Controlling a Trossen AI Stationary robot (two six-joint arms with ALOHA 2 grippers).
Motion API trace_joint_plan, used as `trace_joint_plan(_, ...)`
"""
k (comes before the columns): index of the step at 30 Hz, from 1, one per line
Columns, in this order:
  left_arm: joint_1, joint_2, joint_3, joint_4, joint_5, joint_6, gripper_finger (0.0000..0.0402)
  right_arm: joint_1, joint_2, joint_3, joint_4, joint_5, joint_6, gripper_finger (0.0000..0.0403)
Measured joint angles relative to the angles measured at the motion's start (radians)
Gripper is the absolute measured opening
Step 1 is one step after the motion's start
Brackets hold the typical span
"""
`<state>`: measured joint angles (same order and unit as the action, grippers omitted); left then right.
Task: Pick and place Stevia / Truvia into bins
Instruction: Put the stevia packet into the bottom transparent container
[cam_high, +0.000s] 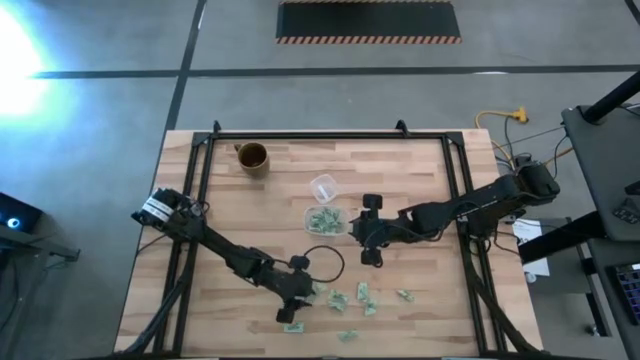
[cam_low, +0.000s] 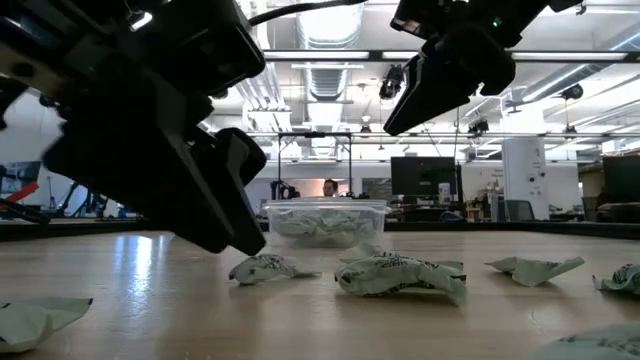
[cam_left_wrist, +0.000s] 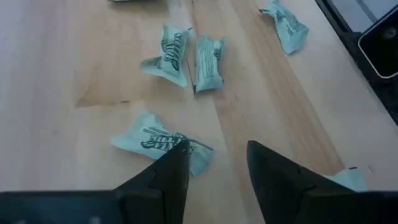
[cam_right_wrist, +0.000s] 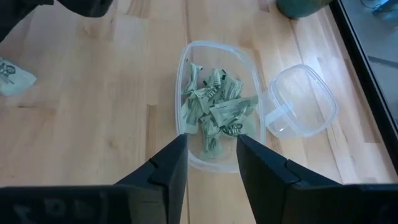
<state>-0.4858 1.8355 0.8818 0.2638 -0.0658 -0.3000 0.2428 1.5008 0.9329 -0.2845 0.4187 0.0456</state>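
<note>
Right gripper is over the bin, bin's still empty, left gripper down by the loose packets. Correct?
Not quite: the bin is not empty. The right wrist view shows a pile of packets already in it. The rest holds: the right gripper hangs open over the bin, and the left gripper is open, low over the loose packets on the table.

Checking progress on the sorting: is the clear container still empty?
No: in the right wrist view the clear container already holds a pile of green-and-white packets, seen just beyond the right gripper, whose fingers stand apart.
</note>
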Motion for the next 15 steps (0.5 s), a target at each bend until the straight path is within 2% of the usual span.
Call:
trace_joint_plan(3,0.002,0.000,-0.003,0.000,-0.002,0.000,0.0170,0.000,0.000,0.000,0.000,0.000,0.000,0.0128)
trace_joint_plan(9,0.002,-0.001,-0.004,-0.002,-0.070,0.020,0.0218,0.000,0.000,0.000,0.000,0.000,0.000,0.0120)
trace_joint_plan(15,0.002,-0.001,0.002,-0.002,-0.097,0.075,0.0233,0.000,0.000,0.000,0.000,0.000,0.000,0.0116)
